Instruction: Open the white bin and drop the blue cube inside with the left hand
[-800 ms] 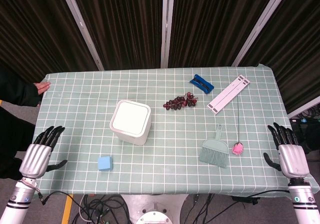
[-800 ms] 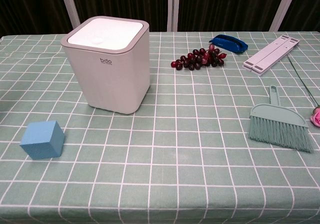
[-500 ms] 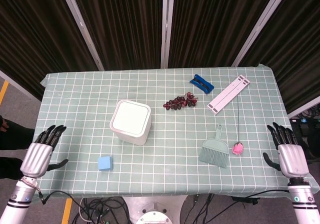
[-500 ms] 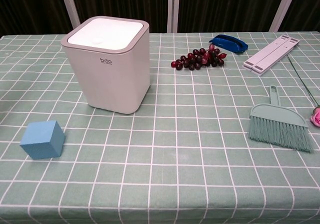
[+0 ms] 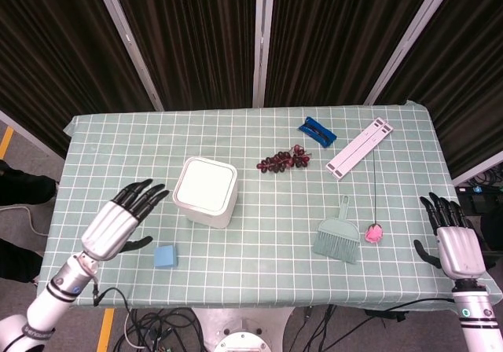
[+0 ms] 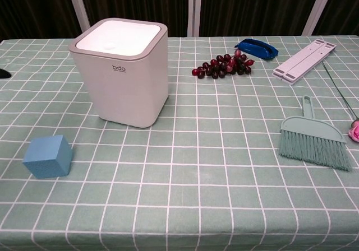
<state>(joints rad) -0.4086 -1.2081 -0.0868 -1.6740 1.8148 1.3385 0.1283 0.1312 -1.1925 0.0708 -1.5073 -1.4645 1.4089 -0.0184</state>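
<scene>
Left hand (image 5: 118, 220) is spread wide, holding nothing, over the counter (image 5: 259, 265) just left of the white bin (image 5: 206, 192), lid closed. Blue cube (image 5: 165, 256) sits on the counter in front of the bin, near the left hand, untouched. Right hand (image 5: 454, 238) spread, holding nothing, at the right edge beyond the brush (image 5: 339, 237) and pink flower (image 5: 373, 232).

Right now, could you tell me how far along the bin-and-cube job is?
Nothing looks finished yet. The white bin has its lid shut, and the blue cube sits untouched on the table in front of it. The left hand hovers open over the table beside the bin, holding nothing; the right hand is open at the right edge. Opening the lid, picking up the cube and dropping it all remain.
</scene>
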